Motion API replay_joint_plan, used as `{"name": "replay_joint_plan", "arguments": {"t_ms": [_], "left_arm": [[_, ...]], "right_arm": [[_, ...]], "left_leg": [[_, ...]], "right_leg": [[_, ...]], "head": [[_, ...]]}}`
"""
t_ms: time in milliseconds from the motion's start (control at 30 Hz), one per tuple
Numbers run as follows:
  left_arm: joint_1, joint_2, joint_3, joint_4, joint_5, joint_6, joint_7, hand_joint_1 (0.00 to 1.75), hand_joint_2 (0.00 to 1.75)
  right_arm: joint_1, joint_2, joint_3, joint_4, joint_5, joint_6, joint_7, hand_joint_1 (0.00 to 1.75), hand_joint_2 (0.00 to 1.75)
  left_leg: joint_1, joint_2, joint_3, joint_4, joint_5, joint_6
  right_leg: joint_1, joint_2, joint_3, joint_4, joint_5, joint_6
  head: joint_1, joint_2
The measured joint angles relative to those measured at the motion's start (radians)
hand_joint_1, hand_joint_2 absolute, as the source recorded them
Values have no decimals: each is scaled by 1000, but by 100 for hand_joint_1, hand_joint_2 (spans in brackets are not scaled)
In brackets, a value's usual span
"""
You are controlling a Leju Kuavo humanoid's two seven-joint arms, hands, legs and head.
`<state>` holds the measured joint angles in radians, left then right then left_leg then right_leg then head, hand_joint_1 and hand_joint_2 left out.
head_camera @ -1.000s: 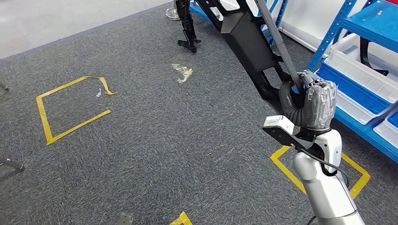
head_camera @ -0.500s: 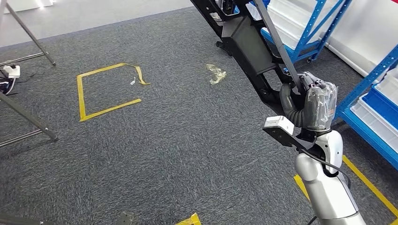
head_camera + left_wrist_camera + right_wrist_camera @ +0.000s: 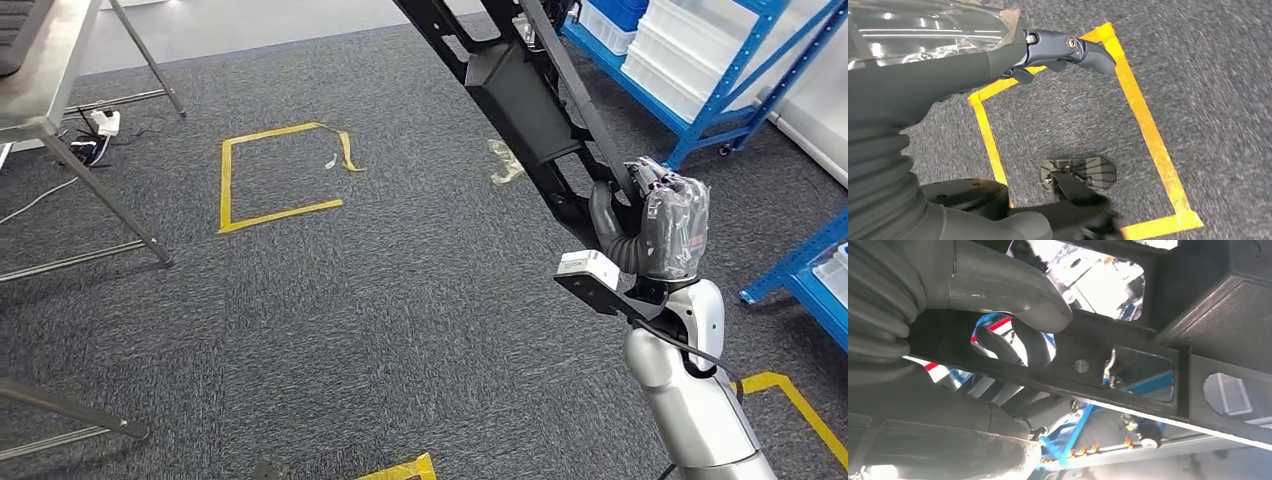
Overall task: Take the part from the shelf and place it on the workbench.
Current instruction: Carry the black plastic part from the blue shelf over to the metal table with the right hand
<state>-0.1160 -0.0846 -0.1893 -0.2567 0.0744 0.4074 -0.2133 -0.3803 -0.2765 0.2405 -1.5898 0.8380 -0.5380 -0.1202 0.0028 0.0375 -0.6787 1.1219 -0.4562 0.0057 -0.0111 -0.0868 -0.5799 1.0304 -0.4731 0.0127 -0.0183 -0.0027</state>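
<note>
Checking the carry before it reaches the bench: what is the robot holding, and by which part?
The right hand grips the long black part at its lower end, fingers through a frame opening. The left hand holds nothing.

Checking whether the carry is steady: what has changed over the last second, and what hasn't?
The camera has turned with the robot: the yellow tape square and blue shelf slid across the head view, and a metal table came in at upper left. The things themselves didn't move. The right hand still grips the long black part, held the same way.
</note>
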Motion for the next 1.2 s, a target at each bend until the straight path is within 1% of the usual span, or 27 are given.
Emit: {"name": "replay_joint_plan", "arguments": {"t_ms": [67, 100, 167, 200, 233, 300, 367, 400, 433, 467, 500, 533, 567, 600, 667, 700, 733, 800, 833, 867, 900, 933, 967, 1033, 1100, 1167, 1200], "left_arm": [[-3, 0, 0, 0, 0, 0, 1, 0, 175], [-4, 0, -1, 0, 0, 1, 2, 0, 175], [-4, 1, -1, 0, 1, 6, 3, 0, 175], [-4, 1, -1, 0, 2, 9, 3, 0, 175], [-5, 1, -1, 0, 3, 11, 3, 0, 175], [-9, 1, -1, 0, 4, 12, 3, 0, 175], [-8, -1, -2, 0, 5, 12, 3, 0, 175], [-7, -2, -2, 0, 5, 12, 3, 0, 175], [-5, -2, -2, 0, 5, 12, 3, 0, 175], [-5, -2, -2, 0, 5, 12, 3, 0, 175], [-5, -2, -2, 0, 5, 12, 3, 0, 175], [-5, -2, -2, 0, 5, 12, 3, 0, 175], [-5, -1, -2, 0, 5, 12, 3, 0, 175], [-4, -1, -2, 0, 5, 12, 3, 0, 175], [0, 0, -2, 1, 5, 12, 3, 0, 175], [1, 1, -2, 1, 5, 12, 3, 0, 175], [2, 1, -2, 2, 7, 11, 3, 0, 175], [0, 1, -2, 2, 19, 0, 5, 0, 175], [-1, 1, -2, 2, 26, -6, 7, 0, 175], [0, 2, -1, 2, 31, -10, 9, 0, 175], [1, 2, -1, 2, 33, -12, 10, 0, 175], [2, 2, -1, 2, 32, -10, 11, 0, 175], [2, 2, -1, 2, 30, -7, 11, 0, 175], [0, 3, -1, 2, 25, -4, 13, 0, 175], [-4, 4, -1, 2, 22, -6, 16, 0, 175], [-4, 5, -1, 2, 21, -7, 20, 0, 175], [-3, 6, -1, 2, 21, -7, 21, 0, 175]], "right_arm": [[-1, -2, 0, 0, 2, 1, 0, 169, 175], [-1, -2, 0, -1, 3, 3, 0, 169, 175], [-1, -3, 1, -1, 4, 7, 0, 169, 175], [-1, -4, 2, -1, 4, 9, 0, 169, 175], [-1, -7, 3, 0, 4, 11, -1, 169, 175], [2, -13, 4, 0, 2, 12, -2, 169, 175], [7, -16, 5, 2, 0, 12, -3, 169, 175], [9, -17, 5, 2, 0, 12, -3, 169, 175], [11, -17, 6, 2, 0, 12, -3, 169, 175], [11, -17, 6, 2, 0, 12, -3, 169, 175], [10, -17, 6, 2, 0, 12, -3, 169, 175], [10, -17, 6, 3, 0, 12, -3, 169, 175], [10, -17, 7, 3, 0, 12, -3, 169, 175], [10, -17, 7, 4, 0, 12, -3, 169, 175], [10, -16, 8, 4, 0, 12, -3, 169, 175], [8, -15, 8, 4, 0, 12, -3, 169, 175], [7, -15, 9, 4, 1, 12, -3, 169, 175], [5, -15, 9, 4, 6, 15, -2, 169, 175], [6, -15, 8, 4, 9, 17, -1, 169, 175], [8, -15, 8, 4, 11, 19, 0, 169, 175], [9, -16, 8, 4, 12, 21, 0, 169, 175], [11, -16, 8, 4, 12, 22, 0, 169, 175], [11, -17, 8, 4, 12, 24, -1, 169, 175], [10, -20, 8, 4, 8, 29, -4, 169, 175], [8, -24, 8, 5, 5, 35, -7, 169, 175], [5, -25, 10, 6, 4, 43, -10, 169, 175], [2, -26, 12, 6, 4, 47, -13, 169, 175]], "left_leg": [[-8, 33, 47, -81, 18, 9], [-14, 34, 50, -88, 16, 13], [-14, 8, 54, -95, 21, 24], [-11, -4, 57, -100, 25, 31], [-8, -16, 60, -105, 29, 37], [-4, -43, 61, -108, 33, 44], [-2, -73, 61, -108, 34, 45], [-2, -89, 61, -107, 34, 44], [0, -104, 62, -106, 34, 44], [2, -119, 62, -104, 33, 41], [3, -134, 62, -101, 32, 36], [4, -147, 59, -97, 30, 30], [3, -158, 56, -95, 29, 23], [3, -168, 52, -95, 30, 16], [6, -183, 46, -98, 34, 6], [6, -173, 43, -94, 31, 2], [5, -148, 33, -73, 17, -2], [2, -78, -17, 31, -40, -7], [2, -56, -52, 101, -71, -8], [3, -47, -80, 156, -90, -9], [3, -44, -92, 179, -91, -7], [2, -42, -85, 165, -76, -4], [0, -35, -58, 117, -48, 1], [-10, 11, 15, -14, 4, 16], [-22, 39, 49, -81, 19, 28], [-26, 17, 51, -91, 20, 36], [-24, 4, 55, -97, 23, 41]], "right_leg": [[7, -20, 3, 0, -4, 5], [9, -30, 5, -1, -6, 9], [8, -43, 8, 0, -10, 20], [6, -29, 5, 10, -18, 24], [4, -3, -6, 37, -33, 26], [0, 58, -61, 152, -80, 22], [-2, 79, -123, 267, -114, 24], [-4, 82, -134, 281, -111, 29], [-6, 84, -125, 252, -90, 39], [-11, 92, -99, 188, -59, 50], [-17, 111, -67, 118, -31, 61], [-21, 127, -40, 59, -8, 65], [-23, 138, -23, 23, 4, 64], [-21, 143, -18, 12, 6, 58], [-19, 123, -16, 11, 10, 41], [-20, 114, -15, 9, 11, 34], [-21, 103, -13, 8, 11, 25], [-16, 79, -11, 7, 9, 11], [-13, 66, -11, 7, 8, 5], [-9, 54, -11, 7, 7, 3], [-7, 41, -11, 7, 6, 2], [-4, 28, -10, 7, 5, 1], [-3, 16, -8, 7, 4, 0], [4, -6, -4, 8, 0, 0], [10, -27, -1, 7, -5, 5], [13, -50, 5, 4, -8, 13], [12, -45, 6, 8, -13, 17]], "head": [[3, 0], [5, 0], [6, 0], [6, 0], [6, 0], [10, 0], [13, 0], [13, 0], [13, 0], [13, 0], [13, 0], [14, 0], [15, 0], [15, 0], [13, 0], [12, 0], [8, 0], [1, 0], [-2, 0], [-2, 0], [-2, 0], [-2, 0], [-2, 0], [-2, 0], [-1, 0], [0, 0], [0, 0]]}}
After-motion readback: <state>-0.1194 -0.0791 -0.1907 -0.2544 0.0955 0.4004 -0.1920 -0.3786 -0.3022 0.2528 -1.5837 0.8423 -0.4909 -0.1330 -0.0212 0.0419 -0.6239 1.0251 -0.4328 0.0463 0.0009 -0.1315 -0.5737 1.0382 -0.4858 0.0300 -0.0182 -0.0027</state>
